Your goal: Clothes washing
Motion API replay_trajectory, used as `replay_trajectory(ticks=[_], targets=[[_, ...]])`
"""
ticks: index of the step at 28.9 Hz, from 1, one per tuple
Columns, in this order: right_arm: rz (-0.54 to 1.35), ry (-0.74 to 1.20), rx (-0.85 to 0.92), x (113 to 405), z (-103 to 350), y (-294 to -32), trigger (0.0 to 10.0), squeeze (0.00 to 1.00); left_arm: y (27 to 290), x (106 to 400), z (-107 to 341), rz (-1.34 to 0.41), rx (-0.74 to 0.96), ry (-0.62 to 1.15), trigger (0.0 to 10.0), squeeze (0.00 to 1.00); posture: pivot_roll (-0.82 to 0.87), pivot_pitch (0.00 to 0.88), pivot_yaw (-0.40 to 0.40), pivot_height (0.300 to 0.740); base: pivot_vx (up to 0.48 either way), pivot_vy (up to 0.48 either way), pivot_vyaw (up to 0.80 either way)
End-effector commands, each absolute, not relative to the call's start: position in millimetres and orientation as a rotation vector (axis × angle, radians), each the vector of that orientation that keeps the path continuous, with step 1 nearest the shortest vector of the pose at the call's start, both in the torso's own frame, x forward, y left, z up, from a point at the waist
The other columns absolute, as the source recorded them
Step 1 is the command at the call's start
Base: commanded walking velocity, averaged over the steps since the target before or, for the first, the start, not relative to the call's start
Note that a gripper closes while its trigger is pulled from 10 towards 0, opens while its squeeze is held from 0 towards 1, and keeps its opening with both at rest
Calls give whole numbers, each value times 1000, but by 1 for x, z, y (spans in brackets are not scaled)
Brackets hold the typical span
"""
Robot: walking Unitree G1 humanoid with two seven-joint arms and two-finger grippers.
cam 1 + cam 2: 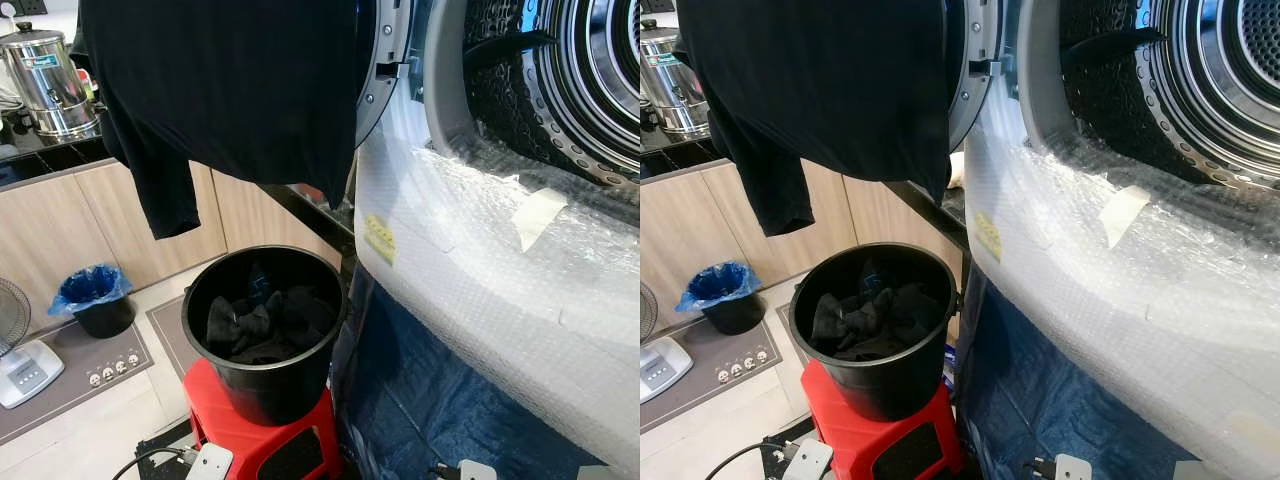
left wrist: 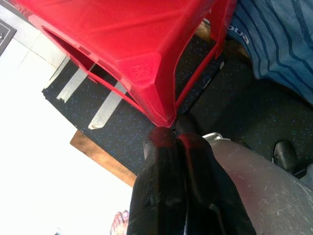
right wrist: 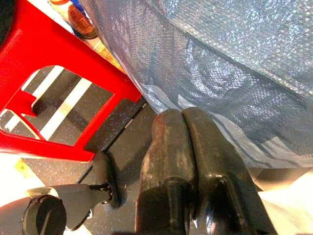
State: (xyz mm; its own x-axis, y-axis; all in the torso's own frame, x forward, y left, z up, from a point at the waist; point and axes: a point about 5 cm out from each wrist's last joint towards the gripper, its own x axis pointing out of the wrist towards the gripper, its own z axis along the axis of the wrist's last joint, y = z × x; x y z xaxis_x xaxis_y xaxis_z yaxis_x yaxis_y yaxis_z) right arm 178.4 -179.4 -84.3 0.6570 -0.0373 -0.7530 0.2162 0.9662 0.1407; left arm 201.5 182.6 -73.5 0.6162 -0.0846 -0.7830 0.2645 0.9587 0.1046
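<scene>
Black bucket (image 1: 265, 340) of dark laundry (image 1: 262, 322) sits raised on a red stool (image 1: 250, 440) beside the open washer drum (image 1: 590, 80), presumably for reach. Left gripper (image 2: 172, 134) and right gripper (image 3: 182, 117) hang idle by the stool, fingers pressed together.

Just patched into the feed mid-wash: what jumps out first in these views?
A large black garment hangs across the upper left, draped over the open washer door. Below it a black bucket holding dark clothes stands on a red stool. To the right, the washing machine's front is wrapped in bubble wrap, its steel drum open above. Both grippers, left and right, hang low by the stool, fingers together.
</scene>
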Motion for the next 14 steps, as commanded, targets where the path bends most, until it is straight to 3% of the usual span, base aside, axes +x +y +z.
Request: replay_trajectory(ticks=[1, 14], targets=[[-145, 850, 225, 179, -84, -180, 10000, 0, 183, 201, -74, -199, 215, 905, 10000, 0, 58, 6, 2, 740, 0, 0, 0], [-134, 806, 262, 187, -80, -175, 10000, 0, 179, 203, -74, -201, 194, 899, 10000, 0, 8, 0, -1, 740, 0, 0, 0]])
